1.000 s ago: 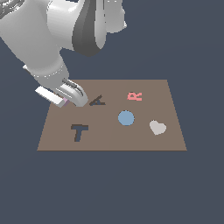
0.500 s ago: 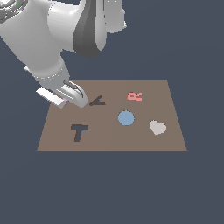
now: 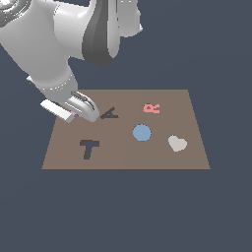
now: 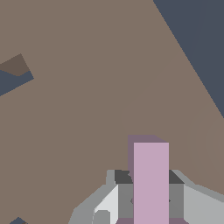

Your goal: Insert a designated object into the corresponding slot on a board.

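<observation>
My gripper [image 3: 75, 115] is low over the brown board [image 3: 162, 157], near its far corner on the exterior view's left. It is shut on the pale lilac T block [image 4: 151, 179], which stands between the two fingers [image 4: 124, 194] in the wrist view. Only a sliver of the block [image 3: 74, 115] shows in the exterior view. The dark T-shaped slot [image 3: 89, 147] lies in front of the gripper, towards the board's near edge, and is empty. Whether the block touches the board I cannot tell.
A dark A-shaped recess [image 3: 110, 114] lies just to the exterior view's right of the gripper. Further right are a salmon-pink R [image 3: 151, 108], a blue disc [image 3: 141, 133] and a grey heart [image 3: 177, 143]. Part of a dark recess [image 4: 13, 78] shows in the wrist view.
</observation>
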Action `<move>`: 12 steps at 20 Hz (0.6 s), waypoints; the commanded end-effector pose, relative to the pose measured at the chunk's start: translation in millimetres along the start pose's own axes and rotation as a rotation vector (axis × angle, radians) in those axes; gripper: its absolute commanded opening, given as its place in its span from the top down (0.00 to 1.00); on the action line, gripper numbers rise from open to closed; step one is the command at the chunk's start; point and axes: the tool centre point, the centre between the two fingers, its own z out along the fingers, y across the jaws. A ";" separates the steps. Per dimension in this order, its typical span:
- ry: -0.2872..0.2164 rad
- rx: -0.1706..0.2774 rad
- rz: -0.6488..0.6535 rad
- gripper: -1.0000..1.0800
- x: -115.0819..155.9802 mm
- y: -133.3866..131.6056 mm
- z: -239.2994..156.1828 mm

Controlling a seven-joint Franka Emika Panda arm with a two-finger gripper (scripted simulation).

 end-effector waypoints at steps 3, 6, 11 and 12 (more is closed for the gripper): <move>0.001 0.000 -0.038 1.00 8.5 -7.3 -1.0; 0.001 0.000 -0.078 1.00 17.3 -15.4 -1.9; 0.001 0.000 -0.170 1.00 35.8 -35.1 -3.9; 0.001 0.000 -0.192 1.00 39.9 -40.1 -4.4</move>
